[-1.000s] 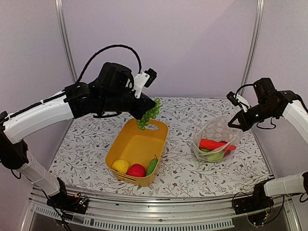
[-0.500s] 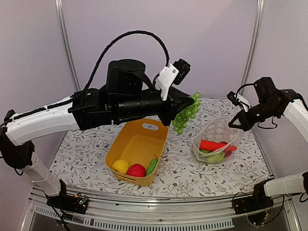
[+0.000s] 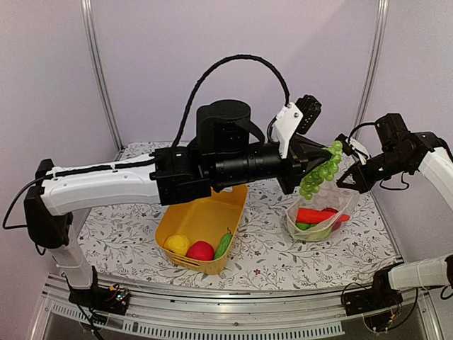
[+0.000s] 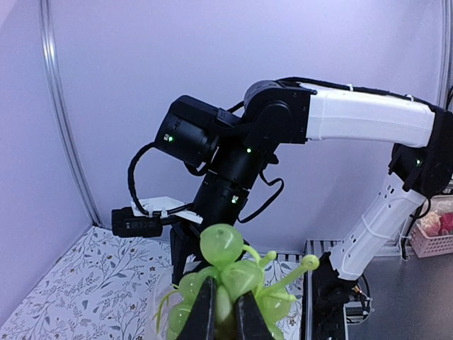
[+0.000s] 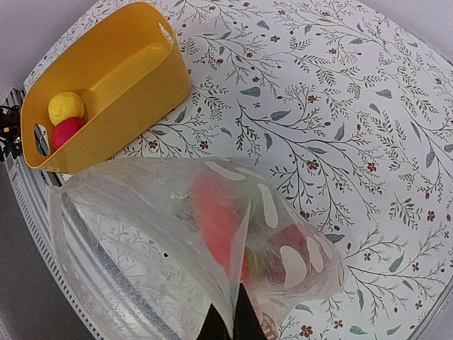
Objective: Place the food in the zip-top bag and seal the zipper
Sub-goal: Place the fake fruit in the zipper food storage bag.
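My left gripper is shut on a bunch of green grapes and holds it in the air just above the open mouth of the zip-top bag. In the left wrist view the grapes sit between the fingers. The clear bag with white dots holds a red chili and green food. My right gripper is shut on the bag's upper edge and holds it up; the right wrist view shows the bag pinched at the fingertips. A yellow fruit, a red fruit and a green vegetable lie in the yellow basket.
The yellow basket stands on the flowered cloth left of the bag, and my left arm reaches across above it. The basket also shows in the right wrist view. Metal frame posts stand at the back corners.
My left arm has carried the grapes to the right, from above the basket to above the bag's mouth. The right gripper has kept its hold on the bag.
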